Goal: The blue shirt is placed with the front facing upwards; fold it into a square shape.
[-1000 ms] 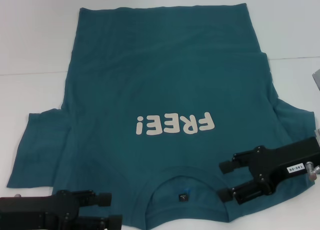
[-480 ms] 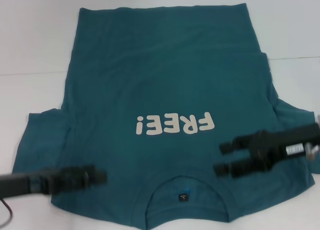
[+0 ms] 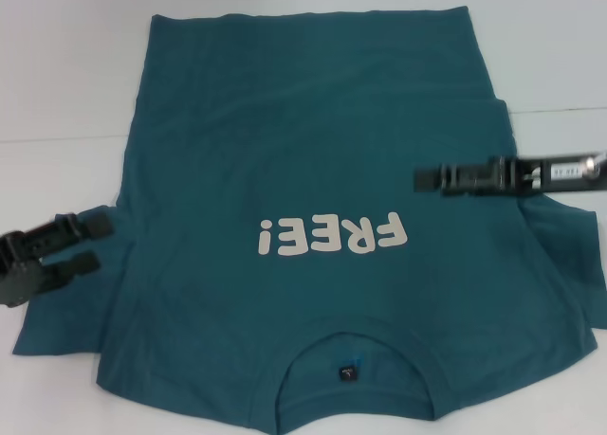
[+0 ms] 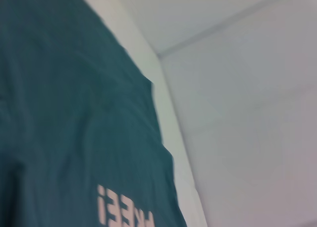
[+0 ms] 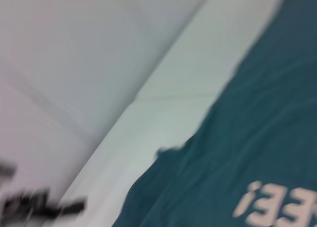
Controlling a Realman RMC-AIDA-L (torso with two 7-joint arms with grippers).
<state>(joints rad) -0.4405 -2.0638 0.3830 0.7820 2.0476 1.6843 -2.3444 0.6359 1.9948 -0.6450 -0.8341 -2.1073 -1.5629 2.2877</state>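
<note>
Head view: blue shirt [image 3: 313, 170] flat on table [image 3: 66, 75].

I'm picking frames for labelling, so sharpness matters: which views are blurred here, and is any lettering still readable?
Head view: fairly sharp; "FREE!" on the blue shirt reads clearly, but left hand and right hand are blurred.
Left wrist view: soft, smeared; only part of the lettering shows.
Right wrist view: blurred throughout, letters partly cut off, a dark streaked shape in one corner.

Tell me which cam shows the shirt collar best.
Head view: the collar of the blue shirt shows whole, its tag inside. Both wrist views show only shirt fabric, part of the lettering and table; no collar.
</note>
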